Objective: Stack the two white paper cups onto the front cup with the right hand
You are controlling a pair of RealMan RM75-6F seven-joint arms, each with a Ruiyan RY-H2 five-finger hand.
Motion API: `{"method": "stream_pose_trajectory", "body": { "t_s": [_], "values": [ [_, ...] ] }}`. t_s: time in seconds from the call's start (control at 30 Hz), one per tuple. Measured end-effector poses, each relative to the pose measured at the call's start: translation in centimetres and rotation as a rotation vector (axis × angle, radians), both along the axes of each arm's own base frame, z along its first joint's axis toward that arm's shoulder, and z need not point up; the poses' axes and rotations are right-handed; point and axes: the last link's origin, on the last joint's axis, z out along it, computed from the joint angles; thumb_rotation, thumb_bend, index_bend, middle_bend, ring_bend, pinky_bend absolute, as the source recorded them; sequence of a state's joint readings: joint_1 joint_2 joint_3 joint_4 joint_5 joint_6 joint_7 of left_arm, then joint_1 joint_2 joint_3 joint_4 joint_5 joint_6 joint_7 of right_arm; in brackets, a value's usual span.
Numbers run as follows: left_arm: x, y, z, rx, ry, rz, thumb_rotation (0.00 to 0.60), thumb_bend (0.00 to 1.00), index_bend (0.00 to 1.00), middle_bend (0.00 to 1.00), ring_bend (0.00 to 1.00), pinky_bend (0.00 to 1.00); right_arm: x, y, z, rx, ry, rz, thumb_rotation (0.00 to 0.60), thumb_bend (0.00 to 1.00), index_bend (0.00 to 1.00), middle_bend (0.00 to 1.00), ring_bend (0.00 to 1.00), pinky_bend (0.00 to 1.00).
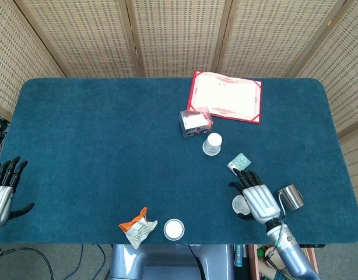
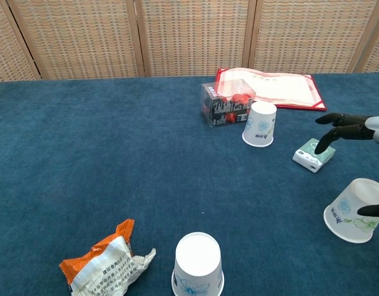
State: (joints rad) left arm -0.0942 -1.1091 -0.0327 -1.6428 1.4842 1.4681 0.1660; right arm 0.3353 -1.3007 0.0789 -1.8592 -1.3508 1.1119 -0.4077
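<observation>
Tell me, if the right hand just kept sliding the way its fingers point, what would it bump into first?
Probably the small green packet. The right hand hovers over a white cup, fingers aimed away from the robot, and the packet lies just past the fingertips. The hand may be high enough to pass over it.
</observation>
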Motion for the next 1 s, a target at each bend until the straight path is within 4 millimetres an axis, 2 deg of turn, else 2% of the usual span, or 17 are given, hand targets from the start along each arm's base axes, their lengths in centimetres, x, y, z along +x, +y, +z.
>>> {"method": "stream_pose_trajectory", "body": {
  "t_s": [0.47, 1.0],
  "values": [
    [0.1, -0.1, 0.0, 0.000, -0.004, -0.004, 0.600, 0.16, 0.00, 0.00, 0.00, 0.00, -1.8, -0.3, -0.1, 0.006, 0.030, -0.062, 0.600, 0.04, 0.32, 0.08, 0.00, 0.00],
    [0.1, -0.1, 0.0, -0.004, -0.005, -0.007, 0.600, 0.16, 0.00, 0.00, 0.00, 0.00, -2.7, -0.7, -0.5, 0.009, 0.044, -0.092, 0.600, 0.06, 0.38, 0.12, 0.00, 0.00]
  ]
}}
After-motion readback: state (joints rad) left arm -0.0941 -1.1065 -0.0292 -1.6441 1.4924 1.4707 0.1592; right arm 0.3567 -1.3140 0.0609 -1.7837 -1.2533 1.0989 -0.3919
